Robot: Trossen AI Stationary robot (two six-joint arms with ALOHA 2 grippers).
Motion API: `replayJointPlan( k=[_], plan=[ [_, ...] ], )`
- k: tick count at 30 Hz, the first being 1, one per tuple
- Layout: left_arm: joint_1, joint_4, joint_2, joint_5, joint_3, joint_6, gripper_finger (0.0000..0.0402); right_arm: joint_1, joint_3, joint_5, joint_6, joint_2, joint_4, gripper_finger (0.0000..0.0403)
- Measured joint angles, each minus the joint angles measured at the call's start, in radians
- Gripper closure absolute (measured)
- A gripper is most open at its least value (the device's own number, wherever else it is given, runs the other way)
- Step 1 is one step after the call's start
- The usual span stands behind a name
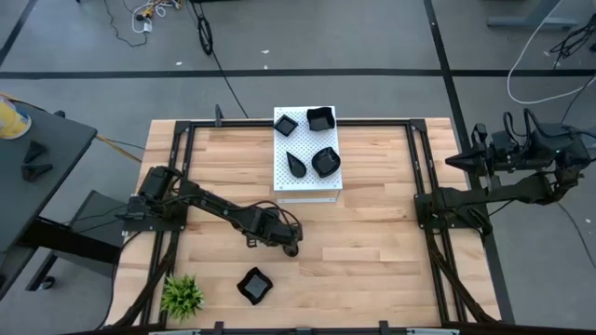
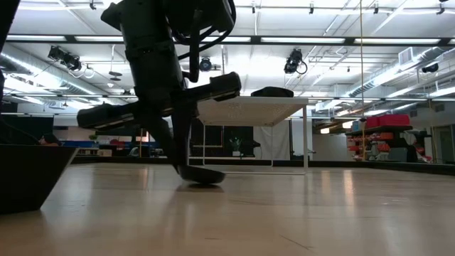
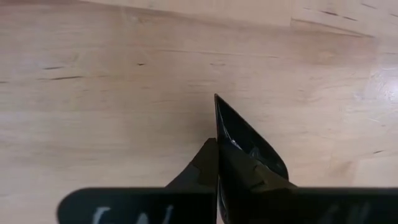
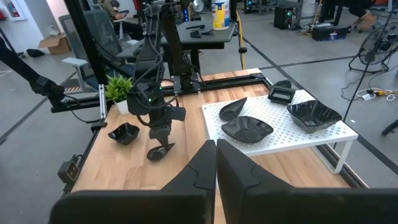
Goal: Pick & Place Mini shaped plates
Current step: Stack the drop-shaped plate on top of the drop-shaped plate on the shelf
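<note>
A small glossy black teardrop plate (image 3: 249, 146) lies on the wooden table, left of centre and toward the near edge, and my left gripper (image 1: 291, 245) is shut on it. The low view shows this plate (image 2: 201, 175) with its underside on the tabletop. Another black plate (image 1: 253, 285) rests on the table nearer the front edge. Several more plates, among them a teardrop one (image 1: 296, 164), sit on the white perforated board (image 1: 307, 186). My right gripper (image 4: 216, 155) hangs shut and empty, high at the table's right edge. My left gripper pinches the plate's rim (image 3: 219, 124) along one long side, behind the pointed end. One finger (image 3: 199, 168) stands outside the rim, the other over the dish's hollow. The fingers come steeply from above, slanting from the table's left. The plate sits on the table.
The white board stands raised on legs at the far middle of the table. A small green plant (image 1: 182, 295) stands at the near left corner. Bare wood stretches over the table's right half (image 1: 372, 251). Black frame rails (image 1: 419, 186) run along both sides.
</note>
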Motion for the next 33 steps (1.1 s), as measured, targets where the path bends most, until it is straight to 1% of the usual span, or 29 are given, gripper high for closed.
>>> replayJointPlan(
  k=[7, 10, 14, 23, 27, 30, 33],
  plan=[
    [-0.001, -0.017, 0.000, 0.010, 0.014, 0.000, 0.0390, 0.000, 0.000, 0.000, 0.000, 0.000, 0.000, 0.0384],
    [-0.001, -0.073, 0.000, 0.013, 0.049, 0.004, 0.0395, 0.000, 0.000, 0.000, 0.000, 0.000, 0.000, 0.0384],
    [-0.003, -0.190, 0.000, 0.057, 0.108, 0.034, 0.0396, 0.000, 0.000, 0.000, 0.000, 0.000, 0.000, 0.0384],
    [-0.038, -0.464, -0.001, 0.062, 0.276, 0.037, 0.0396, 0.000, 0.000, 0.000, 0.000, 0.000, 0.000, 0.0384],
    [-0.046, -0.593, -0.003, 0.043, 0.378, 0.037, 0.0398, 0.000, 0.000, 0.000, 0.000, 0.000, 0.000, 0.0384],
    [-0.042, -0.670, -0.003, 0.031, 0.454, 0.070, 0.0398, 0.000, 0.000, 0.000, 0.000, 0.000, 0.000, 0.0384],
    [-0.029, -0.735, -0.004, -0.015, 0.517, 0.070, 0.0397, 0.000, 0.000, 0.000, 0.000, 0.000, 0.000, 0.0384]
  ],
)
